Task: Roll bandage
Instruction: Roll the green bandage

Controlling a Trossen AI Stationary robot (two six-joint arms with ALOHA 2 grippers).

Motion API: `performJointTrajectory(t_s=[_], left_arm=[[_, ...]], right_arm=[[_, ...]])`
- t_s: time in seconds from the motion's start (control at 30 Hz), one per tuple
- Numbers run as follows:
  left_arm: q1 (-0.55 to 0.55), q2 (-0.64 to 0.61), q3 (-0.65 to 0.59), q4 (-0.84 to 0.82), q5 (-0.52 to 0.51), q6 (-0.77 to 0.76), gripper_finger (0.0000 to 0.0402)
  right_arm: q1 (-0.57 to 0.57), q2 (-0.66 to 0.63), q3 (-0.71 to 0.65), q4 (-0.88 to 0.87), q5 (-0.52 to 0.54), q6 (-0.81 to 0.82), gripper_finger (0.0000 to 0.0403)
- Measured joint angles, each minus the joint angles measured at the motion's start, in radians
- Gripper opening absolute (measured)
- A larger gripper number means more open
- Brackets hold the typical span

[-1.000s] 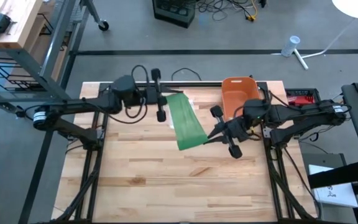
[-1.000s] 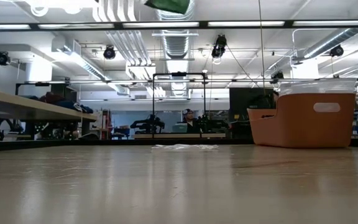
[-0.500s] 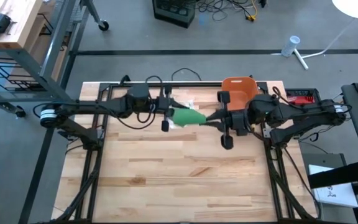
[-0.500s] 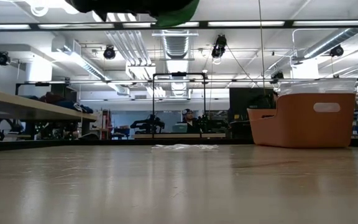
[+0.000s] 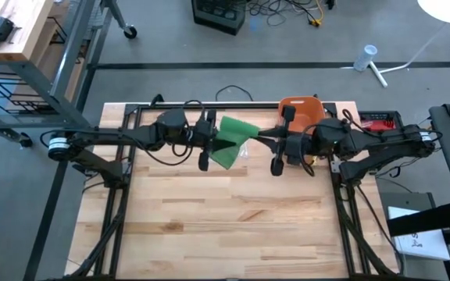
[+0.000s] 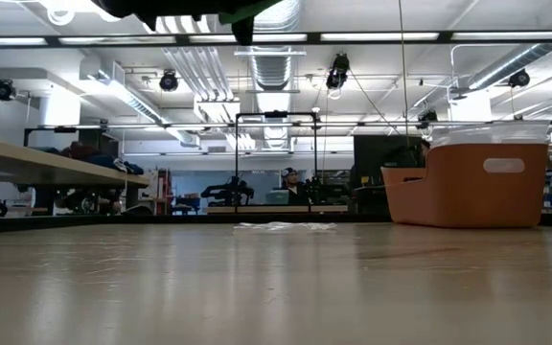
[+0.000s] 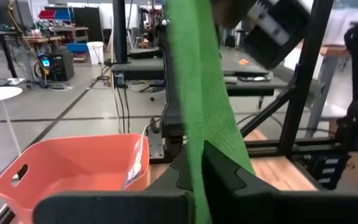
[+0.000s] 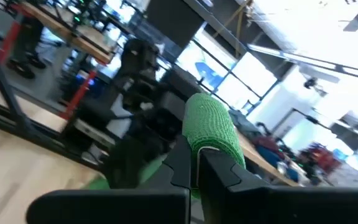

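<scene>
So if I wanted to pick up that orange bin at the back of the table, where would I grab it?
Probably by the cut-out handle in an end wall of the orange bin, seen in the left wrist view, coming from that end. Otherwise pinch the open rim from above: the bin stands upright, and its walls look thin enough to pinch.

We find no readable text, label, brand, number or sign in any view; the pale patch on the orange bin (image 6: 472,182) is too small for us to read.

Bandage (image 5: 229,140) betw. both grippers, above table (image 5: 209,226); bin (image 5: 301,112) behind right.
</scene>
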Motion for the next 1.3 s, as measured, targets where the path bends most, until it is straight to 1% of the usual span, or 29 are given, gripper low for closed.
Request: performJointTrajectory(t_s=[0.17, 0.3, 0.53, 0.83, 1.13, 1.23, 1.3], left_arm=[[-0.020, -0.021, -0.005, 0.029, 0.000, -0.044, 0.0000], [-0.055, -0.019, -0.006, 0.073, 0.003, -0.045, 0.0000], [-0.074, -0.033, -0.006, 0.082, 0.002, -0.057, 0.0000], [-0.075, -0.044, -0.006, 0.080, 0.002, -0.086, 0.0000], [-0.076, -0.092, -0.006, 0.073, 0.002, -0.140, 0.0000], [-0.076, -0.092, -0.006, 0.113, -0.002, -0.175, 0.0000], [-0.076, -0.084, -0.006, 0.171, -0.004, -0.212, 0.0000]], right_arm=[[-0.001, 0.002, -0.007, 0.002, 0.088, -0.042, 0.0002], [-0.005, 0.011, -0.011, 0.018, 0.138, -0.051, 0.0002], [-0.005, 0.012, -0.029, 0.008, 0.235, -0.072, 0.0002], [-0.005, 0.012, -0.050, -0.011, 0.244, -0.090, 0.0002], [-0.005, 0.012, -0.051, -0.088, 0.268, -0.073, 0.0002], [-0.005, 0.013, -0.051, -0.103, 0.266, -0.071, 0.0002], [-0.005, 0.023, -0.051, -0.100, 0.265, -0.064, 0.0002]])
